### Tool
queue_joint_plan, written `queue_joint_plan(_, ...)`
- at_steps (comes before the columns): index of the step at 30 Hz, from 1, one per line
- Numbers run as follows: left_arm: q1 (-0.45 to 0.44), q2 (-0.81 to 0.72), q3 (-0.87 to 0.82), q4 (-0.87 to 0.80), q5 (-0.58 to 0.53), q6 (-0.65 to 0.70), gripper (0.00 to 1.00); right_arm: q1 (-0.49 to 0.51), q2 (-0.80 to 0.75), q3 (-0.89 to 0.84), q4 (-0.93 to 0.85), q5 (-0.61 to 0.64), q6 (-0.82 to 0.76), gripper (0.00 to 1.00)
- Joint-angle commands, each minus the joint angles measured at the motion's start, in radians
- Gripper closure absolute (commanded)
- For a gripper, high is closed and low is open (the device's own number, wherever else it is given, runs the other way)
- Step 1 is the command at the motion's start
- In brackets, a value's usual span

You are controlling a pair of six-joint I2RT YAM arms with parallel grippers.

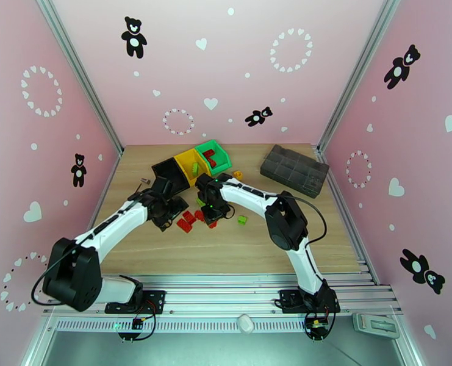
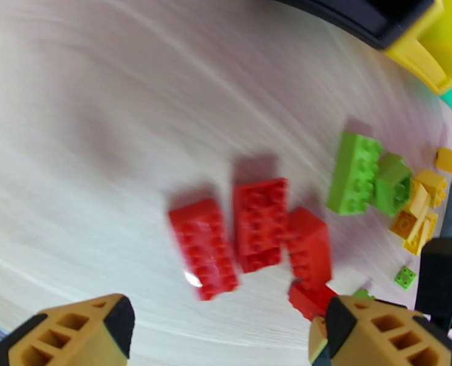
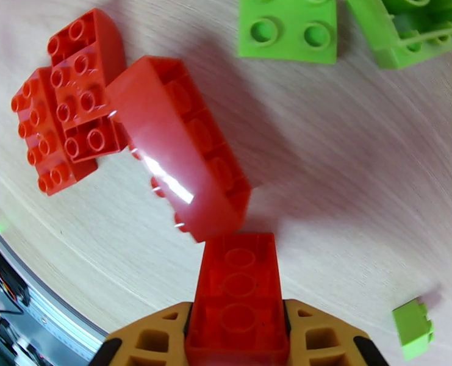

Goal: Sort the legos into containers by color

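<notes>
Both arms bend low over the loose legos [image 1: 192,218] mid-desk [image 1: 238,251], in front of the containers [image 1: 182,160] by the far edge. The right gripper [image 3: 238,327] pinches a red brick [image 3: 239,282], whose near end is cut off. The left gripper [image 2: 222,327] hangs wide open above blurred red pieces [image 2: 259,224].

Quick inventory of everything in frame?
Bins: three, black/yellow/green, joined row at the table's far middle.
Red bricks: four, red, by the grippers; more in the green bin.
Green bricks: at least three, light green, just right of the reds.
Yellow bricks: several, yellow, beside the greens.
Tray: one, dark grey, far right.
Table: one, pale wood, under everything.
Left gripper: one, orange fingers, open above the reds.
Right gripper: one, orange fingers, shut on a red brick.
</notes>
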Motion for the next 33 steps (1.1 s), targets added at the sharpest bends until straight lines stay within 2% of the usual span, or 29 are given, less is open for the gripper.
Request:
queue_joint_plan(1,-0.026,0.050,0.066,0.084,0.072,-0.001,0.12,-0.058,-0.092,-0.035,0.005,-0.042,0.030,0.76)
queue_joint_plan(8,-0.049,0.212,0.212,0.235,0.229,-0.028,0.12,-0.216,-0.144,-0.040,0.072,-0.145,0.111,0.76)
queue_joint_plan(16,-0.034,0.409,0.448,0.320,0.322,-0.073,0.13,-0.377,-0.072,-0.002,0.335,-0.344,0.378,0.76)
queue_joint_plan(24,0.031,0.540,0.658,0.353,0.346,-0.128,0.13,-0.437,0.116,0.207,0.566,-0.406,0.657,0.76)
queue_joint_plan(27,0.057,0.557,0.709,0.330,0.340,-0.118,0.13,-0.443,0.206,0.333,0.594,-0.403,0.729,0.76)
queue_joint_plan(31,0.081,0.566,0.741,0.281,0.333,-0.087,0.13,-0.444,0.337,0.528,0.610,-0.393,0.808,0.73)
queue_joint_plan(33,0.087,0.561,0.734,0.267,0.333,-0.078,0.13,-0.445,0.404,0.616,0.642,-0.392,0.866,0.69)
